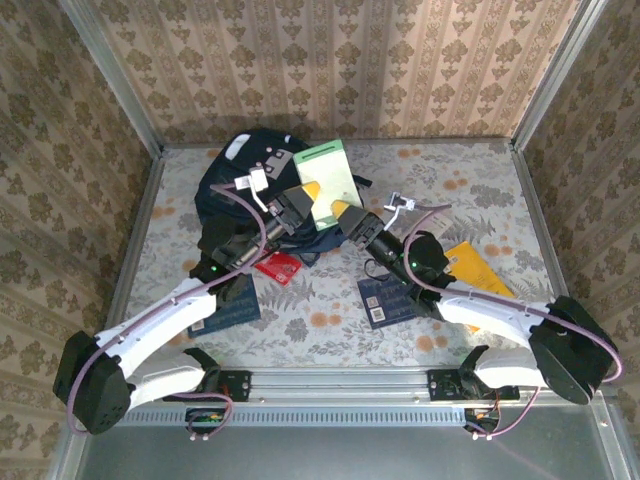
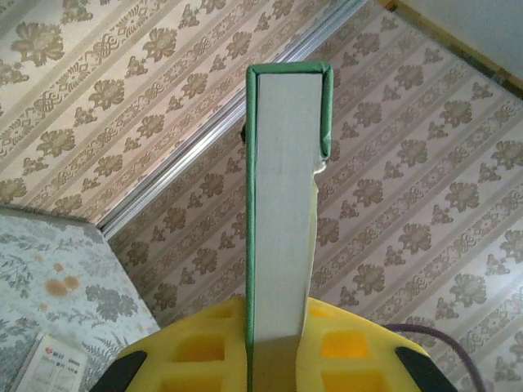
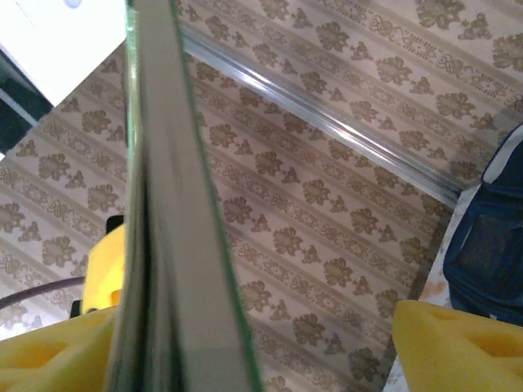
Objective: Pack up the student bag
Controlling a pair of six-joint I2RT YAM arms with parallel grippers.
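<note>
Scene: two robot arms meet over a floral-patterned table (image 1: 470, 180) inside a wallpapered enclosure.
Student bag: the student bag (image 1: 222, 190), dark navy, lies at the far left of the table beneath the raised left arm; in the right wrist view a part of it (image 3: 490, 237) shows at the right edge.
Green book: the green book (image 1: 325, 168) is held in the air just right of the bag's top, its pale cover facing up in the top view; both wrist views see it edge-on (image 2: 282, 204) (image 3: 163, 204).
Left gripper: the left gripper (image 1: 308, 197) (image 2: 278, 327) is clamped on the book's lower end, a yellow finger (image 2: 200, 347) pressed to each side.
Right gripper: the right gripper (image 1: 348, 213) (image 3: 253, 351) stands wide, the book against one yellow finger (image 3: 57, 351) and the other well apart from it.
On the table: a small red item (image 1: 280, 268) near the bag's front edge, a navy booklet (image 1: 385, 300) under the right arm, a yellow booklet (image 1: 470, 262) farther right.
</note>
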